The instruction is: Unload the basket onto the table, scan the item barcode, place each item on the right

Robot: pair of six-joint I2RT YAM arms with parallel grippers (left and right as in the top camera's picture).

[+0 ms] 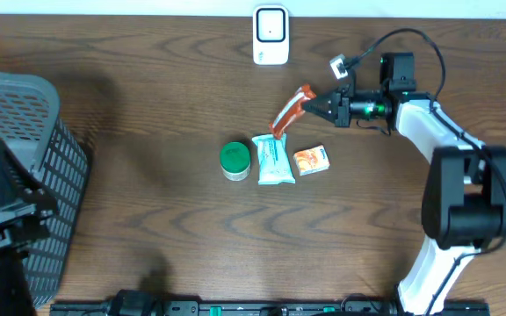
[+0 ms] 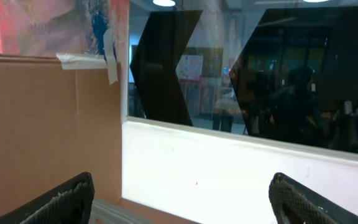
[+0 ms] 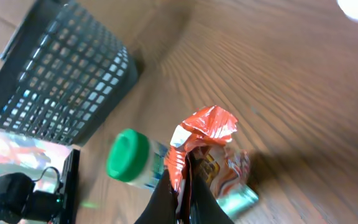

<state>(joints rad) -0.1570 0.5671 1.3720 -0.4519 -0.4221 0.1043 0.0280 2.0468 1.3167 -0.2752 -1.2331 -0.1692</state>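
Observation:
The item, a crinkled red-orange snack packet [image 1: 288, 112], hangs tilted just above the table, right of centre. My right gripper [image 1: 311, 107] is shut on its right end. In the right wrist view the packet [image 3: 204, 127] sticks up from between the closed black fingers [image 3: 166, 199]. The white barcode scanner [image 1: 271, 35] stands at the back edge of the table, up and to the left of the packet. My left gripper [image 2: 180, 186] is open and empty, facing a window and a cardboard box.
A green-lidded jar [image 1: 234, 161], a teal packet [image 1: 273, 160] and a small orange packet [image 1: 311, 160] lie just below the held packet. A dark mesh basket [image 1: 25, 167] stands at the left edge of the table.

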